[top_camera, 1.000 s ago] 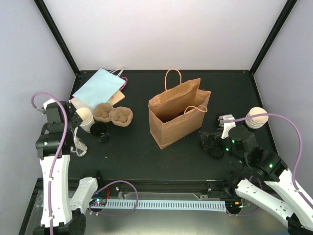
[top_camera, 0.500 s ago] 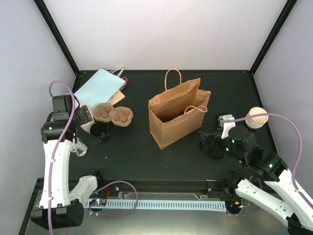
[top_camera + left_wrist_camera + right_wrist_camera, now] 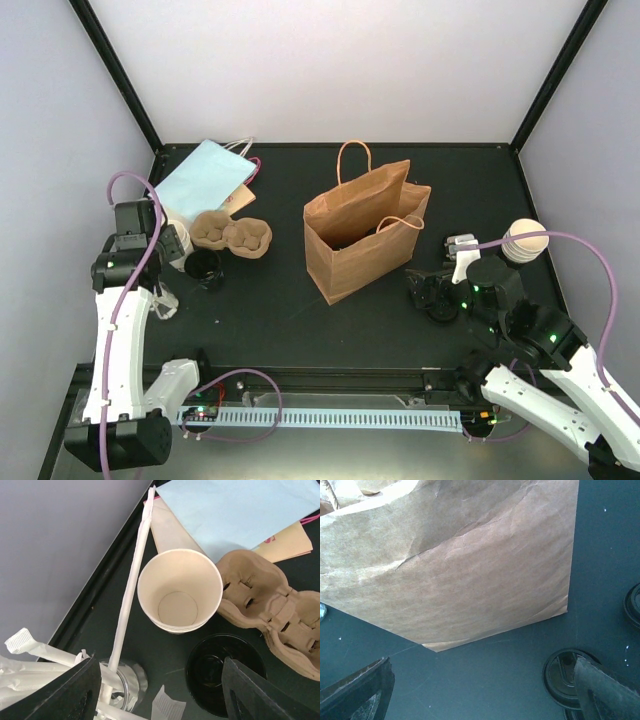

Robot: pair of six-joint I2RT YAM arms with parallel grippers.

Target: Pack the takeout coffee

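Perhaps empty, left gripper (image 3: 159, 682) above cup (image 3: 180, 590).

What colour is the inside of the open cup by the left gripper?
Cream; the cup shows best in the left wrist view.

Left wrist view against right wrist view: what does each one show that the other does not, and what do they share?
Only the left wrist view: an empty cream paper cup standing upright, a cardboard cup carrier beside it, a flat pale-blue bag and wrapped straws. Only the right wrist view: the side of the brown paper bag and round black lids on the table. Both: the dark table, plus the camera's own arm, left gripper or right gripper, open and holding nothing.
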